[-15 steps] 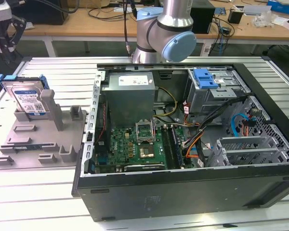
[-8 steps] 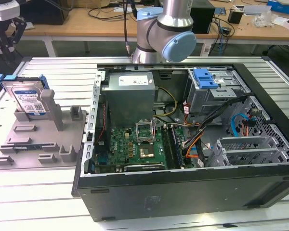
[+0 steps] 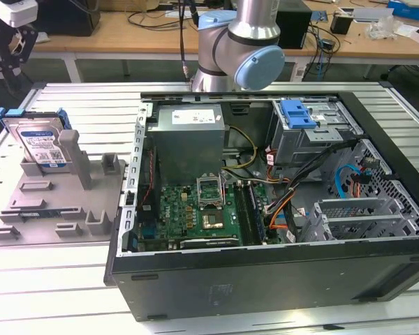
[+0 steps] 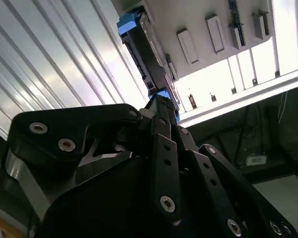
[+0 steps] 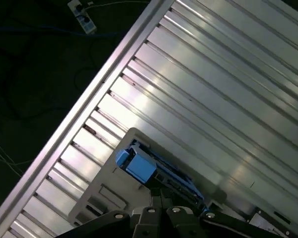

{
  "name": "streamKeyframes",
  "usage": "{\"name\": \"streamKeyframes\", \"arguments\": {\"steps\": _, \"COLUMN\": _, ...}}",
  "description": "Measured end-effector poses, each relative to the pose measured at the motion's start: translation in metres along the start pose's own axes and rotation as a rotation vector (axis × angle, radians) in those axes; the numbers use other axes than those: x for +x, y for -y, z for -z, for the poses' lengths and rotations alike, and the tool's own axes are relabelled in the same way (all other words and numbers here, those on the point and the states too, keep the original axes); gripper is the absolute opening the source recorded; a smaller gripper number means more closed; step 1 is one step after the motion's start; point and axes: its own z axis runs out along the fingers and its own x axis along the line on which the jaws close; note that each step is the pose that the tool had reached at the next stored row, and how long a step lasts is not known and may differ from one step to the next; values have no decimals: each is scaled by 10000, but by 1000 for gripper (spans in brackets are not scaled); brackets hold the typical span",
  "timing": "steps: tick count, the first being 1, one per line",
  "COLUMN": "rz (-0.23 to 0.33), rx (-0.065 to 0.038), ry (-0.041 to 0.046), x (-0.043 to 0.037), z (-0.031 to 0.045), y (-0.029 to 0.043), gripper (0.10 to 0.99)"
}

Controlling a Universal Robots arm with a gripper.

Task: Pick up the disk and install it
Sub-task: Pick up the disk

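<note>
Currently: gripper (image 3: 7, 52) black, hanging above disk (image 3: 40, 143), apart from it; fingers pressed together. Disk upright on edge in grey fixture (image 3: 63, 209), blue frame at top, on ribbed metal table (image 3: 91, 105), exterior view's left. Beside fixture: uncovered computer case (image 3: 265, 279), motherboard (image 3: 195, 216), grey power supply (image 3: 188, 136).

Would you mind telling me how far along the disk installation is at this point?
Nothing looks done yet: the disk stands in its grey holder, outside the case. In hand: the claw hangs over the disk, apart from it. Left: the pickup and the installation in the case.
</note>
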Motion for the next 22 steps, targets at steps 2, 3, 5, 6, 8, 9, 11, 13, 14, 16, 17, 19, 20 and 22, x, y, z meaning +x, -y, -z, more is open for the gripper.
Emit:
{"name": "streamKeyframes", "arguments": {"steps": 2, "rz": 518, "rx": 13, "ry": -22, "x": 0, "z": -1, "y": 0, "gripper": 235}}
{"name": "streamKeyframes", "arguments": {"steps": 3, "rz": 784, "rx": 20, "ry": -35, "x": 0, "z": -1, "y": 0, "gripper": 294}}
{"name": "streamKeyframes", "arguments": {"steps": 5, "rz": 1227, "rx": 31, "ry": -54, "x": 0, "z": -3, "y": 0, "gripper": 294}}
{"name": "streamKeyframes", "arguments": {"steps": 6, "rz": 1378, "rx": 34, "ry": -61, "x": 0, "z": -3, "y": 0, "gripper": 357}}
{"name": "streamKeyframes", "arguments": {"steps": 8, "rz": 2035, "rx": 51, "ry": -90, "x": 0, "z": -5, "y": 0, "gripper": 420}}
{"name": "streamKeyframes", "arguments": {"steps": 9, "rz": 2253, "rx": 55, "ry": -99, "x": 0, "z": -6, "y": 0, "gripper": 420}}
{"name": "streamKeyframes", "arguments": {"steps": 11, "rz": 2621, "rx": 65, "ry": -116, "x": 0, "z": -7, "y": 0, "gripper": 420}}
{"name": "streamKeyframes", "arguments": {"steps": 13, "rz": 2993, "rx": 74, "ry": -132, "x": 0, "z": -8, "y": 0, "gripper": 431}}
{"name": "streamKeyframes", "arguments": {"steps": 14, "rz": 3157, "rx": 78, "ry": -139, "x": 0, "z": -9, "y": 0, "gripper": 431}}
{"name": "streamKeyframes", "arguments": {"steps": 16, "rz": 3465, "rx": 86, "ry": -154, "x": 0, "z": -9, "y": 0, "gripper": 494}}
{"name": "streamKeyframes", "arguments": {"steps": 17, "rz": 3631, "rx": 90, "ry": -160, "x": 0, "z": -10, "y": 0, "gripper": 494}}
{"name": "streamKeyframes", "arguments": {"steps": 19, "rz": 3955, "rx": 98, "ry": -175, "x": 0, "z": -11, "y": 0, "gripper": 494}}
{"name": "streamKeyframes", "arguments": {"steps": 20, "rz": 4048, "rx": 99, "ry": -178, "x": 0, "z": -11, "y": 0, "gripper": 494}}
{"name": "streamKeyframes", "arguments": {"steps": 22, "rz": 4243, "rx": 104, "ry": -187, "x": 0, "z": -11, "y": 0, "gripper": 494}}
